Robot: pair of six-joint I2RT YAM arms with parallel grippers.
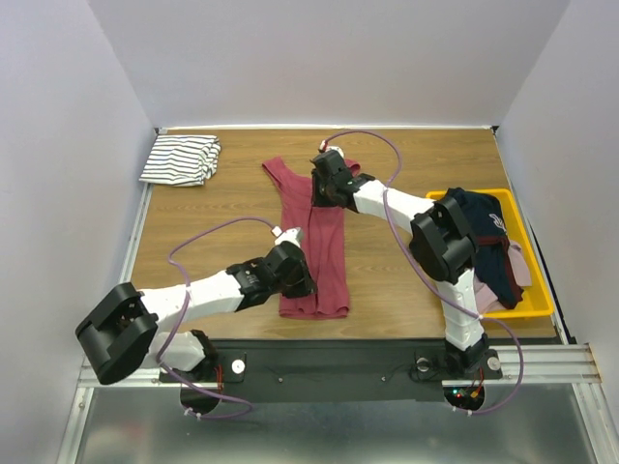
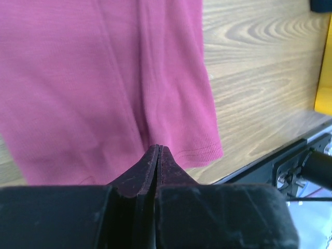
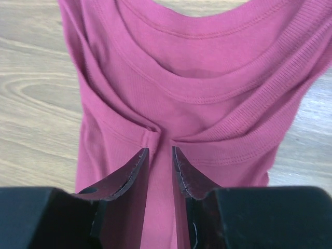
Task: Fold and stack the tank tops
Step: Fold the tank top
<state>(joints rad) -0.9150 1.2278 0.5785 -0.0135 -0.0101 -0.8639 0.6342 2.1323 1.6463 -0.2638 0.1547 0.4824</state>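
The dark red tank top (image 1: 327, 253) lies lengthwise in the middle of the wooden table, straps at the far end and hem toward me. My left gripper (image 1: 304, 280) sits near the middle of the hem. In the left wrist view its jaws (image 2: 157, 148) are pressed together on the red cloth (image 2: 78, 78), with a crease running into the tips. My right gripper (image 1: 325, 199) is at the strap end. In the right wrist view it (image 3: 160, 151) is open over a ridge of the red top (image 3: 207, 52) just below the neckline, wrinkles gathering into the gap. The striped tank top (image 1: 181, 159) lies folded at the far left corner.
A yellow bin (image 1: 538, 304) at the right holds dark and pink clothes (image 1: 488, 246), close to the right arm's elbow. White walls enclose the table on three sides. The black base rail (image 2: 290, 155) runs along the near edge, just in front of the hem.
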